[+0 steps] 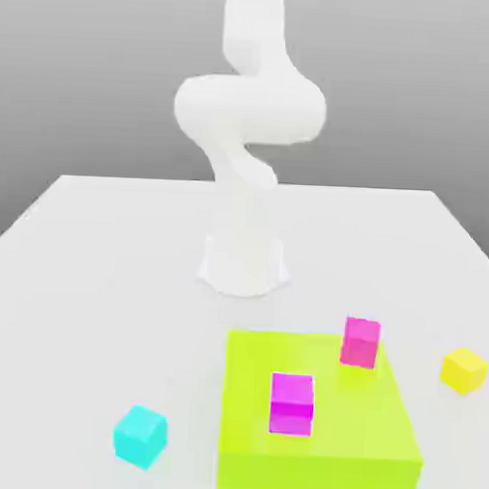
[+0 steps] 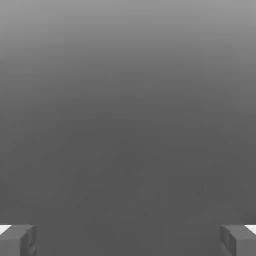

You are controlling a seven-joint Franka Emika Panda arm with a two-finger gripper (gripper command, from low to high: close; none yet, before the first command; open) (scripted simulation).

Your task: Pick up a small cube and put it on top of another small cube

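the gripper (image 2: 128,241) is spread wide, with nothing between its fingers. the white arm (image 1: 250,109) stands upright behind the blocks. the turquoise cube (image 1: 140,437) sits on the pale table (image 1: 117,283), near the green slab (image 1: 319,472), towards the exterior view's left. two pinkish cubes (image 1: 292,403) rest on the slab; a yellow cube (image 1: 464,370) lies to the exterior view's right. nothing is stacked: reaching, grasping, lifting and placing all seem left to do.
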